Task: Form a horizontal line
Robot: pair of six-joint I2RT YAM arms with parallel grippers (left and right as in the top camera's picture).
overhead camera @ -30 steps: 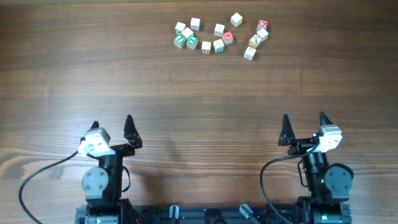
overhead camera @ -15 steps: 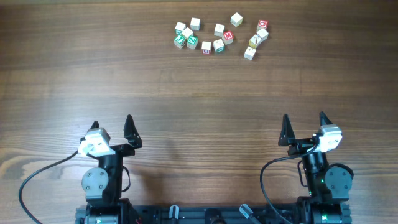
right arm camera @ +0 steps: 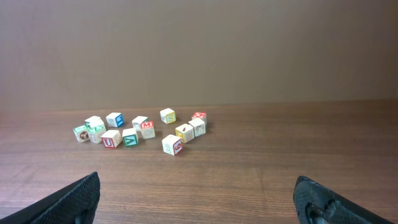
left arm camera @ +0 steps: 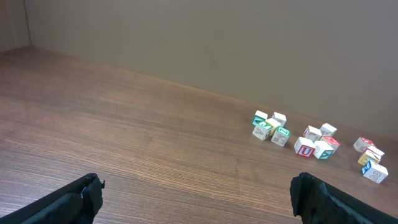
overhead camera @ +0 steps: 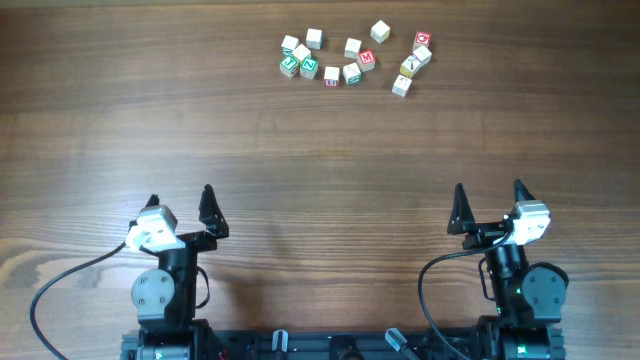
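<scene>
Well, my left pincer (overhead camera: 180,197) stands wide, with nothing between its fingers, at about seven o'clock in the overhead view. My right pincer (overhead camera: 489,188) is wide as well and holds nothing, at about five o'clock. Both are well apart from every cube.

Far across the wooden counter (overhead camera: 320,160), at about twelve o'clock, the letter cubes (overhead camera: 351,73) lie in a loose cluster and not in a row. The red M cube (overhead camera: 367,60) sits near the middle of this cluster. One cream cube (overhead camera: 352,47) is just beside it at ten o'clock, and another cream cube (overhead camera: 380,31) is near it at one o'clock. Two green-faced cubes (overhead camera: 309,68) lie close together at the nine o'clock end. Four more cubes (overhead camera: 408,68) are bunched at the three o'clock end.
</scene>
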